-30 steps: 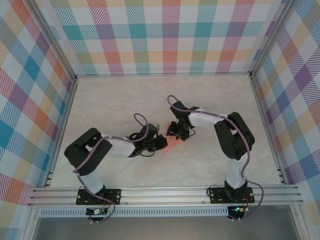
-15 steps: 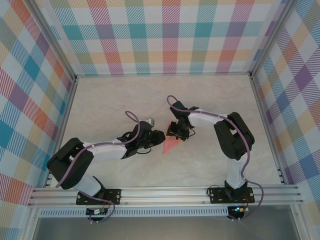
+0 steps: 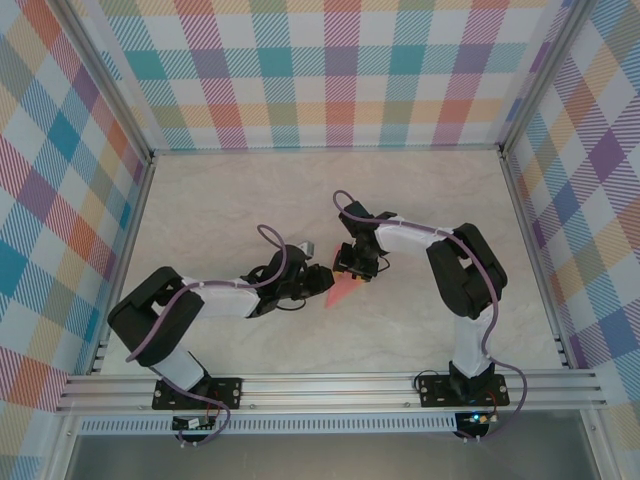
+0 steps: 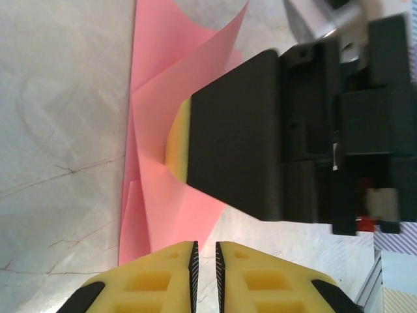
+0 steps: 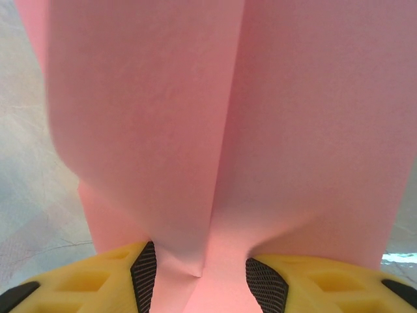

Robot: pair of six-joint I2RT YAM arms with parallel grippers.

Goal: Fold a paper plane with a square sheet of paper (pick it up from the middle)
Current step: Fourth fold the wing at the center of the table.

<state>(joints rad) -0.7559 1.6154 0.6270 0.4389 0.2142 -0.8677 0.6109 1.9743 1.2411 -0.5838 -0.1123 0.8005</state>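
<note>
The pink paper (image 3: 340,289) lies on the table (image 3: 220,200) near its middle. It is folded into a pointed wedge, with the tip toward the arm bases and the wide end away from them. In the left wrist view, 2 of its flaps stand up off the surface.

The right gripper (image 5: 202,264) is on the wide end. Its jaws are spread part way, with 1 fingertip on each side of the centre crease. The paper runs between them and on past both fingers (image 4: 234,130), so the tips press on it rather than pinch it.

The left gripper (image 4: 205,251) is just beside the wedge's left edge. Its 2 yellow fingers are almost pressed together, with only a thin slit between them and no paper in it. Whether they touch the paper's edge cannot be told.
</note>
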